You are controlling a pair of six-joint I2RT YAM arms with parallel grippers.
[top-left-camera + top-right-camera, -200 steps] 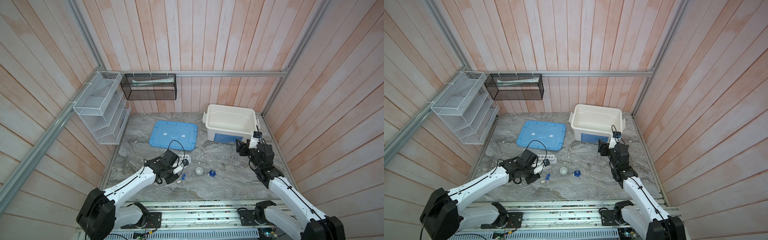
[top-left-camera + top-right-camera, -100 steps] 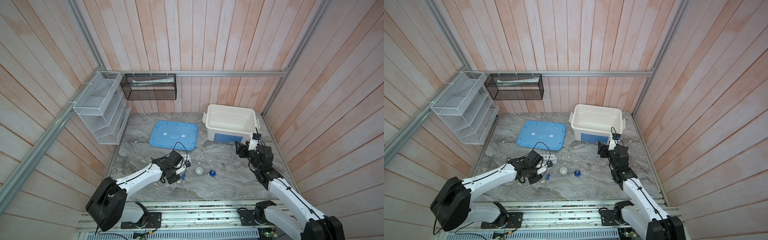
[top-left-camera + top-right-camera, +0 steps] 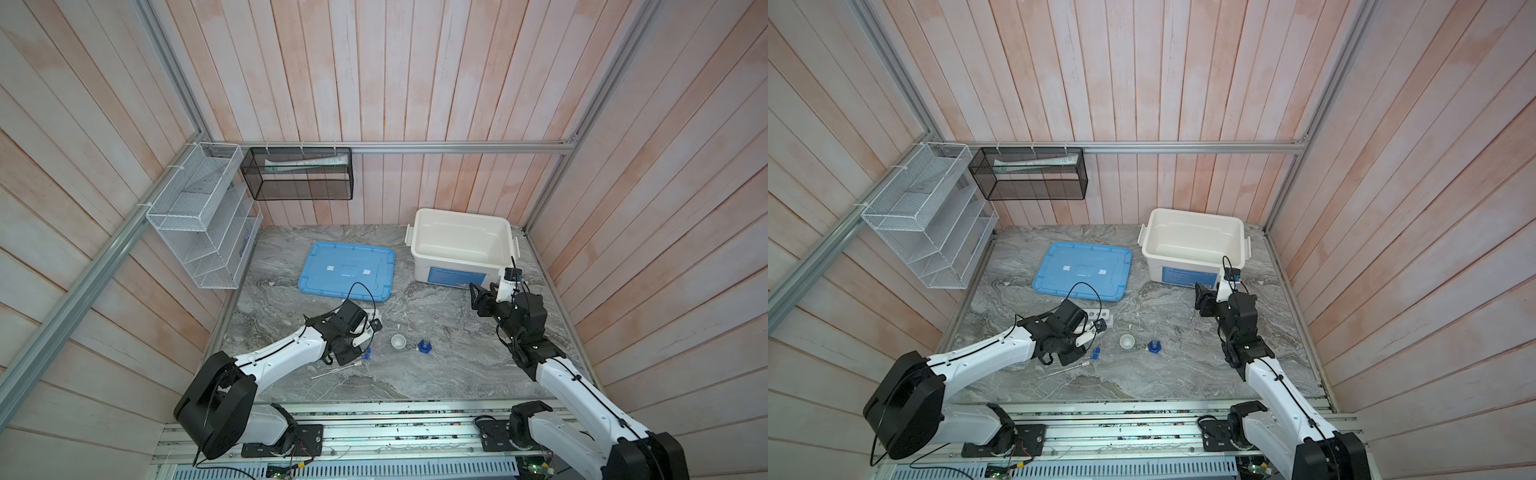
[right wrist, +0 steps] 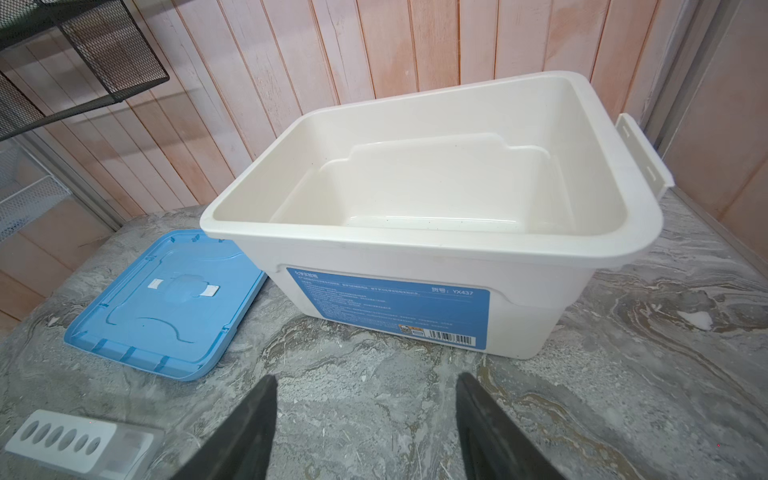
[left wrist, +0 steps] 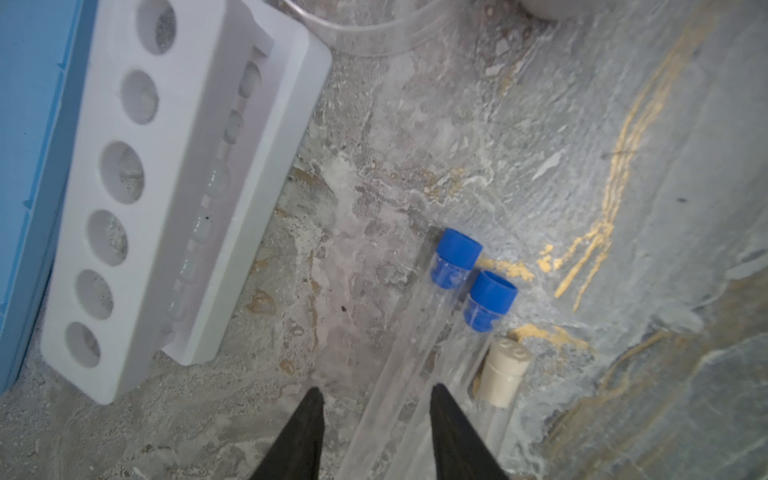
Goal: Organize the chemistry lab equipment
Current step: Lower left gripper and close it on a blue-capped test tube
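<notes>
In the left wrist view two blue-capped test tubes [image 5: 455,253] [image 5: 492,297] and a white-capped one [image 5: 500,380] lie side by side on the marble, beside the white six-hole rack [image 5: 178,174]. My left gripper [image 5: 375,390] is open and low over them. One blue-capped tube runs between its fingertips [image 5: 313,399], touching neither. In both top views the small white dish [image 3: 397,341] and the blue hexagonal piece [image 3: 424,346] sit just right of it. My right gripper [image 4: 366,378] is open and empty, above the table in front of the bin.
The large white bin [image 3: 461,214] stands open at the back right, its blue lid [image 3: 347,270] flat beside it and just clear of the rack's far side. Wire baskets [image 3: 199,216] [image 3: 299,174] hang on the left and back walls.
The left arm has swung in and settled with its gripper over the tubes, jaws slightly narrower. The right gripper has closed a little and stayed in place.
</notes>
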